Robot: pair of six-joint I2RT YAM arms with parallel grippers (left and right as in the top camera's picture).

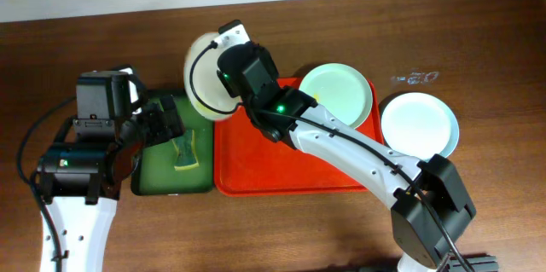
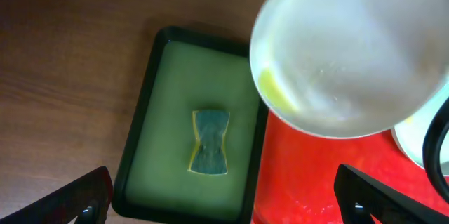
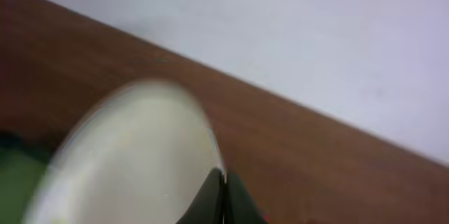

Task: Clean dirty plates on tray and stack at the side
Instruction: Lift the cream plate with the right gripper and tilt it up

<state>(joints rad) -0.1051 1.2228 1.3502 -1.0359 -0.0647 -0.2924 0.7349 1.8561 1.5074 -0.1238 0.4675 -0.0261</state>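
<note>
My right gripper [image 1: 223, 49] is shut on the rim of a pale plate [image 1: 205, 78] and holds it tilted in the air over the gap between the red-orange tray [image 1: 256, 174] and the dark green tray. The plate fills the upper right of the left wrist view [image 2: 351, 48], with a yellow smear near its lower left edge. In the right wrist view the fingers [image 3: 224, 182] pinch the plate's rim [image 3: 126, 161]. A second plate [image 1: 339, 93] lies on the red tray's far right corner. A third plate [image 1: 418, 124] lies on the table to the right. My left gripper [image 2: 224, 196] is open above the green tray.
A dark green tray [image 1: 162, 178] left of the red tray holds a blue and yellow sponge [image 1: 184, 154], which also shows in the left wrist view [image 2: 210, 142]. The table is brown wood. A pale wall runs along the back.
</note>
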